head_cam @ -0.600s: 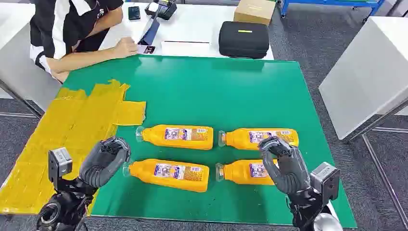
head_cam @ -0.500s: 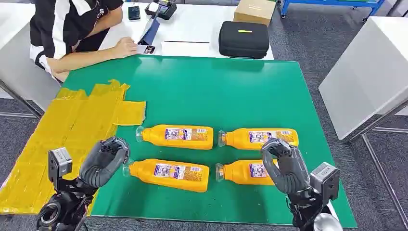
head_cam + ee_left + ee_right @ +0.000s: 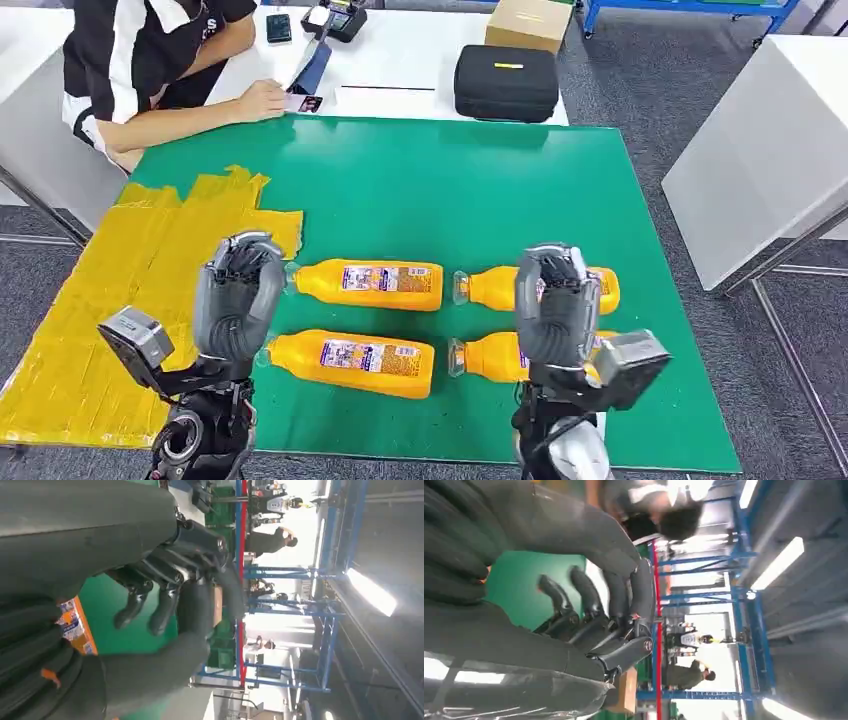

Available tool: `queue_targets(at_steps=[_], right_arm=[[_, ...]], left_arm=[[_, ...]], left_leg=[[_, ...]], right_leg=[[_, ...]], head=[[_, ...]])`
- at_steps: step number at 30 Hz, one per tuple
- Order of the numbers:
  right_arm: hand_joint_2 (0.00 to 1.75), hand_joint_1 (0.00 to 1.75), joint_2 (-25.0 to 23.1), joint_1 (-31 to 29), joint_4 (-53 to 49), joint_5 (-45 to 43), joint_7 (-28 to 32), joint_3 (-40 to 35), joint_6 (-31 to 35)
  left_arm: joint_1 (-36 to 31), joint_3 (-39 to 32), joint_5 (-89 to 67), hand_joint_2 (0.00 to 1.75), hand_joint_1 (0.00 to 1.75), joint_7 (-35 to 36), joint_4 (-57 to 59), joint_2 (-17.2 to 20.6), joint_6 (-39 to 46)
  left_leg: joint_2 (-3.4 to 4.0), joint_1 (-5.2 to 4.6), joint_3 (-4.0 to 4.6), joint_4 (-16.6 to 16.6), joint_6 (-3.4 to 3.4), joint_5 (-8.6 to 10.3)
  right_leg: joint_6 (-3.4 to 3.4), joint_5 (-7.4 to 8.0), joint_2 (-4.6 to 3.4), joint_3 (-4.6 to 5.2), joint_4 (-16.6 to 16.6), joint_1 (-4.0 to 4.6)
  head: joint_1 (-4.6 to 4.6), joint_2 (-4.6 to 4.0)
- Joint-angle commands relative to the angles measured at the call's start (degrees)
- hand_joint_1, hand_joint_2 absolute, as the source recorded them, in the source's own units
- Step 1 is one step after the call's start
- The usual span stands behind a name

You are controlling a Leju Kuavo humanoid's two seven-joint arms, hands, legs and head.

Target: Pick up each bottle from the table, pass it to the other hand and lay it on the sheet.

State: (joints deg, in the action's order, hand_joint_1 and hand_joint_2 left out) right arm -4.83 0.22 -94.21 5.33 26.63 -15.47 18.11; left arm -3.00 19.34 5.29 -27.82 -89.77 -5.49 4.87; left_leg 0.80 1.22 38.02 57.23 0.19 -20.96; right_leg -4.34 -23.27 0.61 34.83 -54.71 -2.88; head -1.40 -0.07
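Four orange bottles lie on their sides on the green mat [image 3: 430, 190], caps pointing left, two at the left and two at the right. Left pair: far left bottle [image 3: 368, 283], near left bottle [image 3: 350, 361]. Right pair: far right bottle [image 3: 488, 288], near right bottle [image 3: 488, 357]. The yellow sheet [image 3: 150, 270] covers the mat's left side. My left hand [image 3: 238, 295] is raised upright by the caps of the left pair, fingers loosely apart, holding nothing. My right hand [image 3: 553, 300] stands upright in front of the right pair, hiding part of both, also holding nothing.
A person [image 3: 150, 60] sits at the far left corner with a hand on the white table behind. A black case [image 3: 507, 82] and a cardboard box [image 3: 530, 22] stand beyond the mat. A white table [image 3: 770, 150] is at the right.
Both arms have lifted and swung forward. The hands, low near the front edge before, now stand upright higher over the mat. The bottles have not moved.
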Motion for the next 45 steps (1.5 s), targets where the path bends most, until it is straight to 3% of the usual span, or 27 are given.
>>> queue_targets(at_steps=[1,2,5,8,12,14,21,28,45], right_arm=[[1.75,0.0,2.6,-8.7,9.6,15.1,-9.0,-4.6,2.5],[1.75,0.0,2.7,-9.4,10.2,16.6,-9.4,-4.4,2.2],[1.75,0.0,3.0,-14.0,14.1,32.6,-15.8,-3.5,4.2],[1.75,0.0,2.2,-17.7,17.4,35.5,-17.0,-1.6,2.0],[1.75,0.0,4.0,-28.2,31.4,48.2,-24.2,-4.3,-1.9],[1.75,0.0,3.4,-31.9,37.4,48.8,-23.6,-4.4,-2.3],[1.75,0.0,0.9,-44.0,58.1,49.8,-22.5,-9.9,-13.2],[1.75,0.0,-2.6,-50.1,68.5,48.1,-18.4,-13.0,-20.8],[1.75,0.0,-4.6,-51.9,73.6,41.0,-17.7,-14.6,-26.3]], left_arm=[[-1.8,0.9,-0.6,1.75,0.0,0.8,1.4,-0.3,0.7],[-1.9,0.9,-0.6,1.75,0.0,0.8,1.5,-0.2,0.8],[-3.2,1.2,-0.9,1.75,0.0,0.8,3.1,-0.6,0.6],[-4.2,1.5,-1.1,1.75,0.0,0.7,4.4,-1.1,0.2],[-5.0,2.0,-1.1,1.75,0.0,0.4,5.1,-1.4,-0.6],[-5.3,2.0,-1.1,1.75,0.0,0.5,5.4,-1.5,-0.7],[-7.3,1.5,0.5,1.75,0.0,0.3,7.7,-1.5,-1.9],[-9.2,2.7,1.0,1.75,0.0,0.1,8.2,-1.7,-2.1],[-10.8,5.2,2.9,1.75,0.0,0.3,10.0,-0.8,-0.3]], left_leg=[[0.06,0.03,-0.19,0.0,0.03,-0.07],[0.06,0.02,-0.34,0.0,0.06,-0.14],[0.06,0.03,-0.33,0.0,0.05,-0.12],[0.12,0.02,-0.31,0.0,0.09,-0.09],[0.08,0.01,-0.31,0.0,0.12,-0.01],[0.26,0.01,-0.42,0.1,0.15,-0.08],[0.17,0.01,-0.27,0.0,0.07,0.11],[0.09,0.0,-0.12,0.0,0.05,0.19],[-0.08,0.01,-0.1,0.0,0.06,0.19]], right_leg=[[0.21,-0.01,-0.11,-0.16,0.1,0.05],[0.32,-0.07,-0.14,-0.3,0.0,0.05],[0.33,-0.05,-0.14,-0.29,0.0,0.06],[0.32,-0.01,-0.19,-0.26,0.0,0.05],[0.32,0.07,-0.15,-0.26,0.0,0.04],[0.4,0.08,-0.36,-0.33,0.0,0.05],[0.26,0.2,-0.26,-0.22,0.0,0.04],[0.16,0.21,-0.15,-0.13,-0.1,0.02],[0.21,0.16,0.0,-0.16,-0.1,0.03]], head=[[0.0,0.0],[0.0,0.0],[0.0,0.0],[0.0,0.0],[0.0,0.0],[0.0,0.0],[0.02,0.0],[-0.02,0.0],[0.0,0.0]])
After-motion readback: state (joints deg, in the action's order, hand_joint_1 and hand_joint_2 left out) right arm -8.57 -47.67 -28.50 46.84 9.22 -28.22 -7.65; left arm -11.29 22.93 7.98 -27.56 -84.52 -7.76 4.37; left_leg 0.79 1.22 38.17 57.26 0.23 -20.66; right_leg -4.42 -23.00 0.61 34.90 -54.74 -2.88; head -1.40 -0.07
